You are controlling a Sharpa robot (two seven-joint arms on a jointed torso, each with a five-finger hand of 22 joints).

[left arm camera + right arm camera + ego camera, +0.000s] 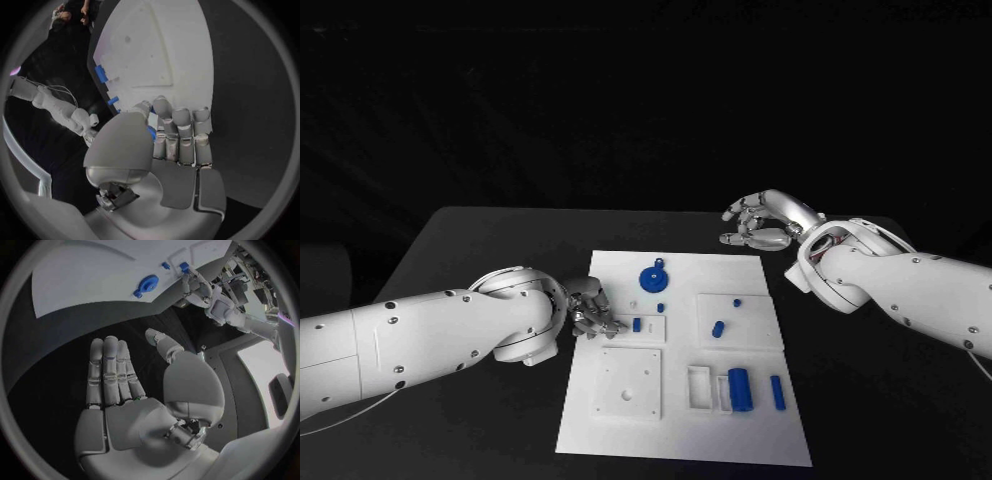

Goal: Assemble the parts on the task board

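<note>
- Left hand (593, 312) sits at the near-left edge of the task board (733, 440), fingers curled together. A small blue part (151, 132) shows between thumb and fingers in the left wrist view; whether the hand is holding it I cannot tell.
- Just beside those fingertips, a short blue peg (638, 324) stands on a raised white block (646, 327).
- Right hand (764, 224) hovers off the board's far-right corner, fingers spread, holding nothing; palm open in the right wrist view (134, 405).
- Farther from the left hand: a round blue wheel part (653, 278) toward the far end; a blue stub (717, 327) on a second white block; a blue cylinder (740, 388) and a thin blue bar (777, 392) beside a slotted white holder (700, 388); a square white plate with a hole (630, 382).
- Risk: the blue peg is small and smooth, metal fingers are slick; it could twist or drop if pinched loosely.
- Risk: curled fingers next to the peg could knock it over or shift its block.
- Risk: the left hand covers its own work from the head camera, so misalignment may go unseen.
- Materials: board and blocks matte white, flat, sharp-edged; parts glossy blue plastic by the look, mostly cylindrical; table (488, 240) matte black.
</note>
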